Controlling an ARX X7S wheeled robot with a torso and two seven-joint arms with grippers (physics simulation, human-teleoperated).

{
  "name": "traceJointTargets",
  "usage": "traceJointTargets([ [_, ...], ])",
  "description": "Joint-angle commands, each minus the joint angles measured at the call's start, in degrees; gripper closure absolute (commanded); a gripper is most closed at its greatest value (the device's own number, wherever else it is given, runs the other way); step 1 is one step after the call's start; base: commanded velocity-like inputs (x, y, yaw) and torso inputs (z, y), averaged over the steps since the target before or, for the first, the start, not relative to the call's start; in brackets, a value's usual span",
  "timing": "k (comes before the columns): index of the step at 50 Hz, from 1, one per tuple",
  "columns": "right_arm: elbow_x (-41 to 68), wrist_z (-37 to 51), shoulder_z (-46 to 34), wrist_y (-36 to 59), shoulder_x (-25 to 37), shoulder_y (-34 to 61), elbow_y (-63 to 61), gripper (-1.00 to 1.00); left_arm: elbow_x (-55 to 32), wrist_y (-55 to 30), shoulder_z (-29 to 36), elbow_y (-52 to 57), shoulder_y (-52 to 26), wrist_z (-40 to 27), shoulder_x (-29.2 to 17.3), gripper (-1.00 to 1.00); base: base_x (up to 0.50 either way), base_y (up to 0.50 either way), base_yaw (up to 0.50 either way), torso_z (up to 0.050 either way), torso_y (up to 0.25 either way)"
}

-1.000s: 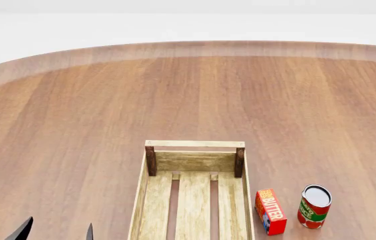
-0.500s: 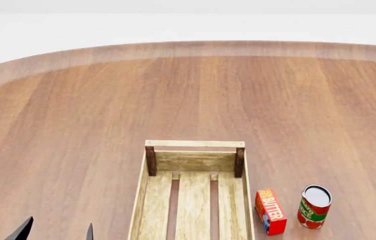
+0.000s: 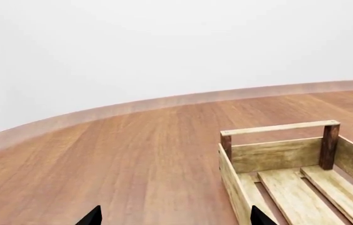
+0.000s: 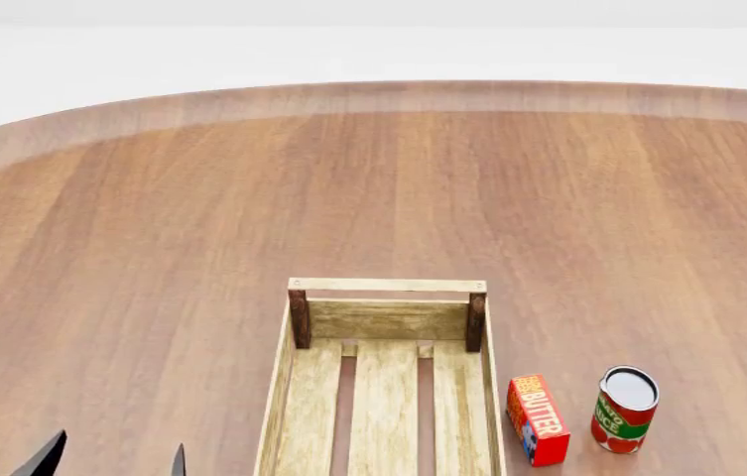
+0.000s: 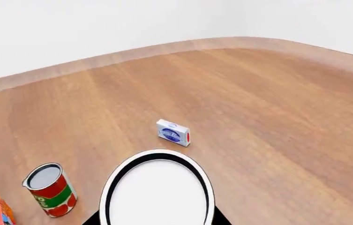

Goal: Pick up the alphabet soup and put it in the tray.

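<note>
— Where's the tray (image 4: 387, 397)?
— On the counter (image 4: 373, 198), near its front edge, about the middle.
— What's to its right?
— A butter box (image 4: 538, 419) just beside it, then a can (image 4: 625, 409) further right, apart from the box.
— Anything beyond the can?
— In the right wrist view, a small box (image 5: 173, 132) lies on the counter behind a white-topped can, well apart from the first can (image 5: 50, 189).

Head cam sits high, looking forward and down at the far end of the tray (image 4: 387, 372), with the red and green can (image 4: 625, 410) beside it. Left wrist cam rides low and close, facing that same tray (image 3: 289, 173) end. Right wrist cam hovers right above a white-topped can (image 5: 157, 191), sharing the red and green can (image 5: 51, 190) with the head cam.
</note>
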Motion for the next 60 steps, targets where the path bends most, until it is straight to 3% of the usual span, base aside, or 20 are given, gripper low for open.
traceJointTargets([
  [1,2.15,0.88,1.35,2.60,0.67,-1.84,-10.40,1.00,-0.30,0.07,0.16,0.56,0.25,-0.16,-0.33,-1.00,0.00,0.00,0.00,0.000,0.000],
  [17,3.50,2.45,-2.77,5.20,1.84,0.17,-16.25,1.00,-0.17,-0.62,0.59,2.25,0.63,-0.83,-0.86,-1.00,0.00,0.00,0.00,0.000,0.001],
  [34,2.85,3.67,-12.83,8.11,2.30,7.44,-17.99,1.00,-0.35,-1.09,0.76,3.34,0.81,-1.42,-1.34,-1.00,0.00,0.00,0.00,0.000,0.001],
  [60,-2.44,0.86,-29.19,7.08,-1.65,20.97,-9.62,1.00,-0.65,-0.70,1.14,2.80,0.60,-1.84,-1.54,-1.00,0.00,0.00,0.00,0.000,0.000],
])
